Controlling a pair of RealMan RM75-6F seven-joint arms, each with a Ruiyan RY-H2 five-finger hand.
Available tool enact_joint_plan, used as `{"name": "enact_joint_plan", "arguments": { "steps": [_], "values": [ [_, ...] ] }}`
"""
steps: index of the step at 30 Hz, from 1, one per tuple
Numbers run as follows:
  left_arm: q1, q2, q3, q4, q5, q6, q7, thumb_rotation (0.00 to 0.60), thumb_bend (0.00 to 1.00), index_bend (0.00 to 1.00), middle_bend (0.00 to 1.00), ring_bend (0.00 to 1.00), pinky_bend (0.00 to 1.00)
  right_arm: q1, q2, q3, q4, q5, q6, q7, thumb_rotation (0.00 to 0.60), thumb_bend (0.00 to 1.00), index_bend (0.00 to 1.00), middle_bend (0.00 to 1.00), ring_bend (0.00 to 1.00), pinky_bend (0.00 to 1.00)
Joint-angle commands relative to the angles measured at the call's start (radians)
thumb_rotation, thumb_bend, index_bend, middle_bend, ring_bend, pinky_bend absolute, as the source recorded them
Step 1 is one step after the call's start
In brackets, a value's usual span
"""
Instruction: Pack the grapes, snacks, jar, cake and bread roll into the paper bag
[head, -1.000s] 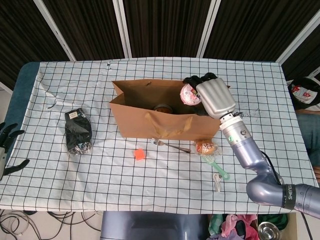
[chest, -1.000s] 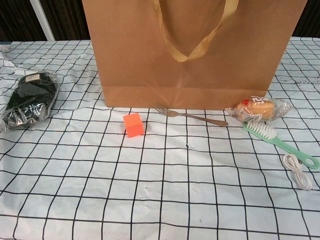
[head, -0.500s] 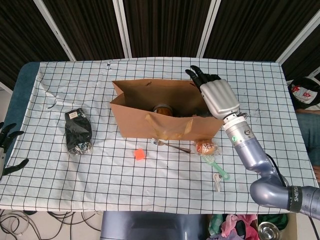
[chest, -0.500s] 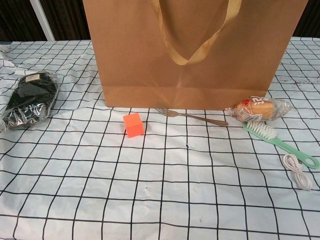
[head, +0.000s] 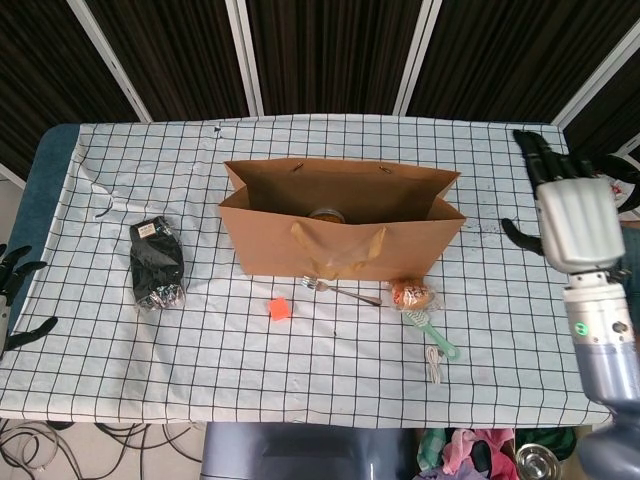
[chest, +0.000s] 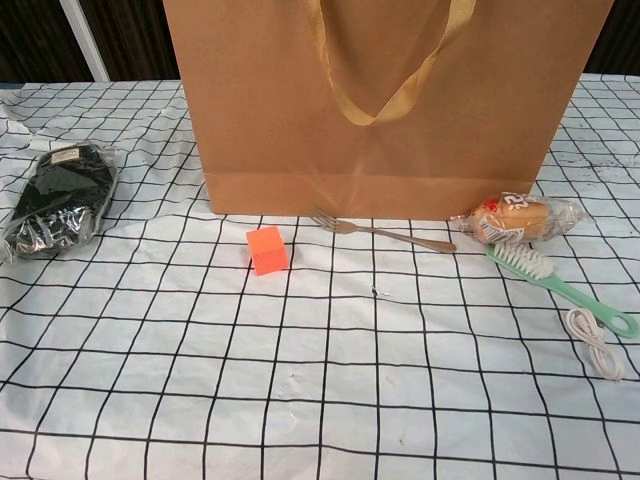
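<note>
The brown paper bag (head: 340, 225) stands open in the middle of the table and fills the top of the chest view (chest: 385, 100). A round jar lid (head: 325, 214) shows inside it. A wrapped bread roll (head: 413, 294) (chest: 520, 218) lies at the bag's front right corner. A dark packet lies to the bag's left. My right hand (head: 570, 215) hovers well right of the bag, fingers straight, holding nothing. My left hand (head: 12, 295) sits at the left edge, fingers apart and empty.
A fork (head: 342, 291) (chest: 380, 231) and an orange cube (head: 279, 309) (chest: 267, 249) lie in front of the bag. A green brush (head: 432, 330) (chest: 555, 278) and a white cable (head: 434, 364) (chest: 595, 343) lie near the roll.
My right hand held a pink-lidded round item over the bag's right end, let it go inside, then drew away to the right. The left hand stayed put.
</note>
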Motion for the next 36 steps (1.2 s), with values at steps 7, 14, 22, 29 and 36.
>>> {"name": "enact_joint_plan", "arguments": {
  "steps": [7,14,22,29,36],
  "values": [
    [-0.002,-0.004,-0.005,0.005,-0.008,-0.004,0.002,0.6,0.09,0.25,0.11,0.0,0.0,-0.185,-0.004,-0.21,0.004,-0.114,-0.019,0.011,0.6,0.15,0.06,0.14,0.26,0.24],
    [-0.006,-0.008,-0.001,0.006,-0.002,-0.012,0.009,0.6,0.09,0.25,0.11,0.0,0.0,-0.17,-0.158,-0.266,0.03,-0.158,-0.145,0.027,0.6,0.15,0.08,0.14,0.26,0.24],
    [-0.006,-0.007,-0.006,0.01,-0.011,-0.015,0.003,0.6,0.09,0.25,0.11,0.0,0.0,-0.143,-0.347,-0.273,0.085,-0.13,-0.198,-0.012,0.6,0.15,0.09,0.14,0.21,0.24],
    [-0.005,-0.006,-0.007,0.011,-0.012,-0.015,-0.001,0.6,0.09,0.25,0.11,0.0,0.0,-0.141,-0.475,-0.273,0.135,-0.129,-0.173,-0.065,0.6,0.15,0.09,0.14,0.21,0.24],
    [-0.006,-0.008,-0.006,0.012,-0.012,-0.017,0.005,0.6,0.09,0.25,0.11,0.0,0.0,-0.128,-0.607,-0.281,0.234,-0.147,-0.141,-0.184,0.6,0.15,0.09,0.14,0.18,0.23]
  ]
}}
